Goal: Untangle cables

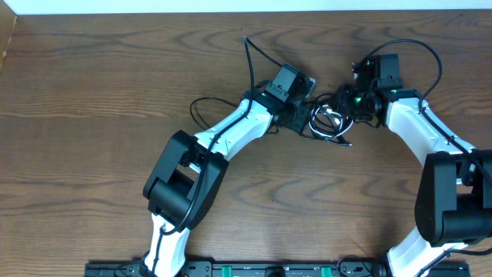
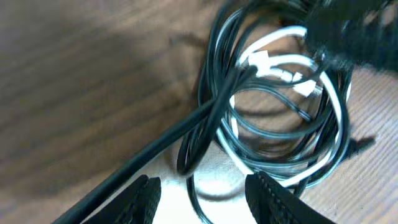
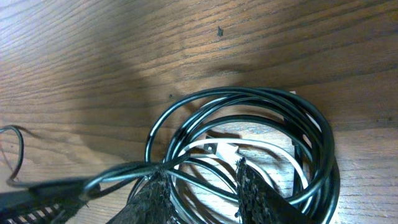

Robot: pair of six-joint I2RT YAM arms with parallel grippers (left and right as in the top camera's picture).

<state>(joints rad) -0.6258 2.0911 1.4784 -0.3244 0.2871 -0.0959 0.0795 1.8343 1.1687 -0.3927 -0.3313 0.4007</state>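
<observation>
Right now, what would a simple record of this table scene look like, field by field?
Surface: wooden table
Items: black cables coiled together with a white cable
Tangle: not yet separated
Left hand: open, at the coil's edge
Right hand: open, fingers astride a few strands
Location: both hands at the bundle, right of the middle of the table

Cables (image 1: 329, 121), black with some white, bunched at 3 o'clock on table (image 1: 92, 92). Flanked by left gripper (image 1: 310, 117) at their 9 o'clock, right gripper (image 1: 348, 108) at 3 o'clock.
</observation>
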